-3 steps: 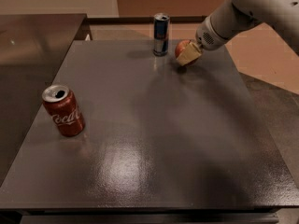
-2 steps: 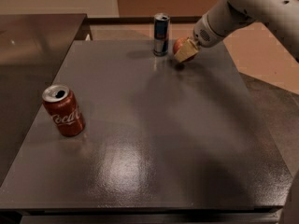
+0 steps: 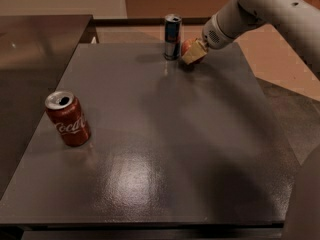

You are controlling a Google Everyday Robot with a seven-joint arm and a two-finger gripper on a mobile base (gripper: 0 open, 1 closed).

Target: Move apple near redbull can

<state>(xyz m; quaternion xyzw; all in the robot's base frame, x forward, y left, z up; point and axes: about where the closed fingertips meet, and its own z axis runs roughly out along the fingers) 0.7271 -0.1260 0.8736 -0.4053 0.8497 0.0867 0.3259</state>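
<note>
Apple [image 3: 187, 46]: small, red with yellowish patches, sitting at the far end of the worktop [image 3: 165, 149], just right of the redbull can [image 3: 172, 36] and apart from it by a narrow gap. Whether it is resting on the surface or being held just above it cannot be told.

Gripper [image 3: 191, 54]: reaching in from the right, its tan fingers [image 3: 195, 57] opening at the apple and covering the fruit's lower right side.

Arm [image 3: 260, 9]: white, slanting down from the upper right corner to the gripper.

Redbull can: slim, blue and silver, standing upright near the far edge.

Coca-Cola can [image 3: 67, 118]: red, wider, standing upright near the left edge, well apart from the other items. Nothing is lying between the apple and the redbull can.

Side counter [image 3: 35, 49]: darker surface adjoining on the left.

Change since a second ago: apple and gripper are sitting further left, closer to the redbull can; both cans are keeping their places.
</note>
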